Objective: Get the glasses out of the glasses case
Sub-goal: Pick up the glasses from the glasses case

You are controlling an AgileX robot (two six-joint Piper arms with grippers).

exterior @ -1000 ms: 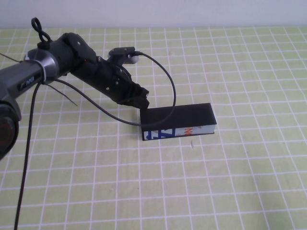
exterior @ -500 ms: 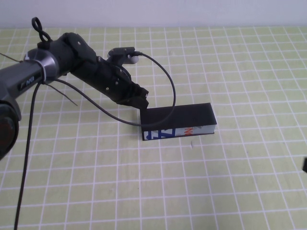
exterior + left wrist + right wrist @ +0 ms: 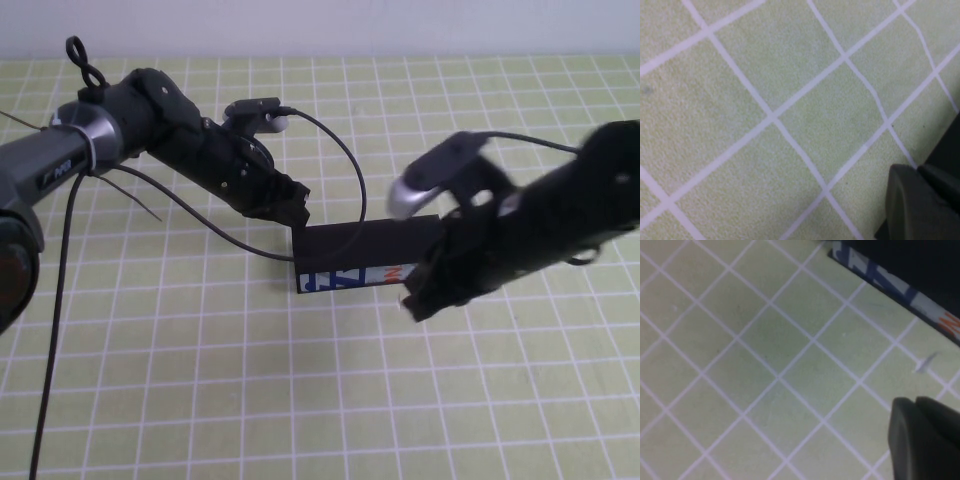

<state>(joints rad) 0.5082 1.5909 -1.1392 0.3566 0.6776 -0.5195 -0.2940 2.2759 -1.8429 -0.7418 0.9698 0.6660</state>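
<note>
The glasses case lies shut on the mat, a long black box with its white printed side facing me. The glasses are hidden. My left gripper rests at the case's left end, fingers together; in the left wrist view it sits low over the mat. My right gripper hangs just in front of the case's right end, partly covering it, and is blurred. In the right wrist view its fingers are closed and empty, and the case's printed side lies a short way beyond them.
A green mat with a white grid covers the table. The left arm's black cable loops over the case. A small white scrap lies on the mat near the right fingers.
My right arm has swung in from the right edge of the high view to the case's right end. The left arm and the case have not moved.
</note>
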